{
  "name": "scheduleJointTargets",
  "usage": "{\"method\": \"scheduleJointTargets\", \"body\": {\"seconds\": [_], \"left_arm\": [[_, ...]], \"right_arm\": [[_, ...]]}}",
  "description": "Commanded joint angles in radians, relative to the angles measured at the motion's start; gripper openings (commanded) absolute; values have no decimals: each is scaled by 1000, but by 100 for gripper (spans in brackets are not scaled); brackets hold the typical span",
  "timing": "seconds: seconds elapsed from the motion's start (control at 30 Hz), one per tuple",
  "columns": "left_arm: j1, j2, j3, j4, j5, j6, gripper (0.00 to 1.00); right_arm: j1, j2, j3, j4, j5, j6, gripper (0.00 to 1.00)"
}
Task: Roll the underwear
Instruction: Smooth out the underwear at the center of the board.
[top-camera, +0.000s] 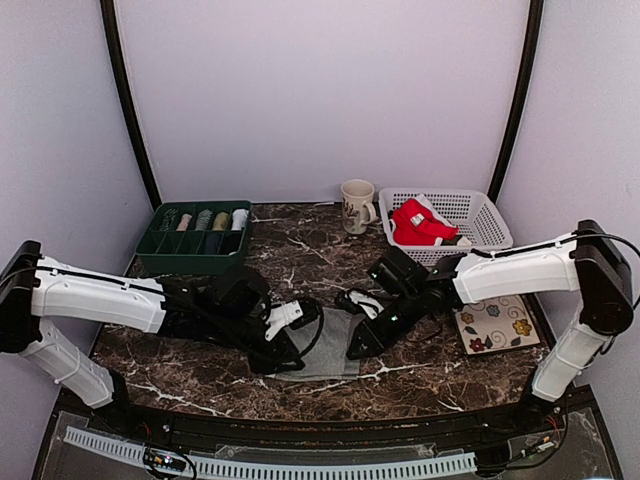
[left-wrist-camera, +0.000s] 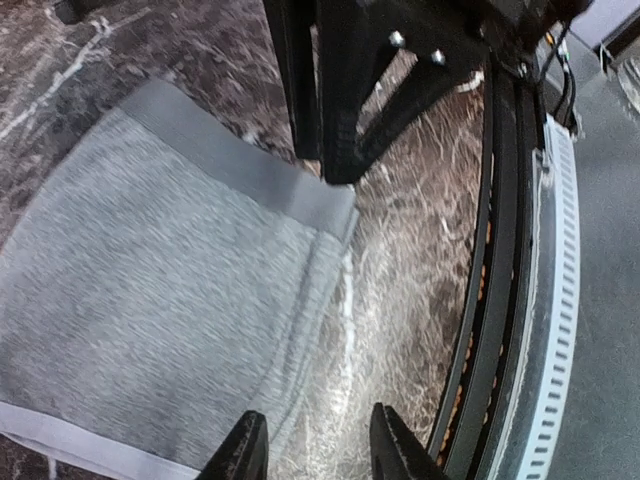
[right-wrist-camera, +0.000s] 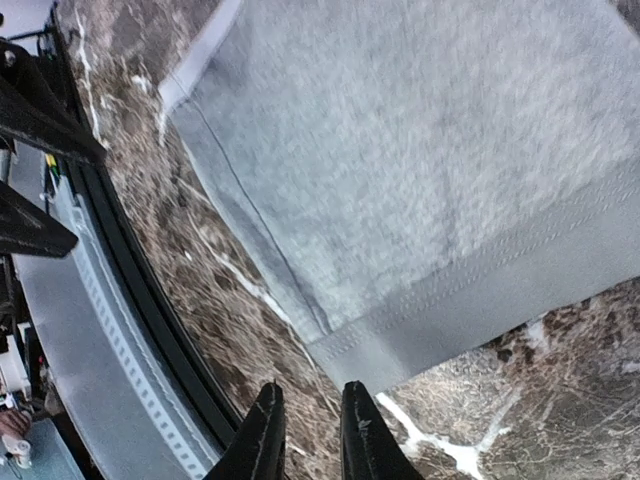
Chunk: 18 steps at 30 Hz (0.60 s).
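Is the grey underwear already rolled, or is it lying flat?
Flat: the grey underwear lies smooth in both wrist views, with no rolled part.

I read even, diffuse lighting in the top view with bowed frame edges, pale glare on the glossy worktop (left-wrist-camera: 400, 250), and soft blur over the grey underwear (left-wrist-camera: 150, 300) in both wrist views.

place: robot test booth | evidence: plain backdrop (top-camera: 320, 100); marble table (top-camera: 300, 250)
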Motion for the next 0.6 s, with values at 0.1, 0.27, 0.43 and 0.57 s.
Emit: {"method": "scheduleJointTargets", "body": {"seconds": [0.1,0.27,0.43,0.57], "left_arm": [[98,57,31,58,7,-179,38],[114,124,-20,74,31,-247,36],[109,115,-128,95,85,-306,33],[42,84,-154,65,82,-316,31]], "right_arm": [[-13,105,104,90,-35,59,21],[-1,164,34,154,-75,62,22],[4,157,-60,156,-76,40,22],[27,126,-87,121,-85,25,23]]}}
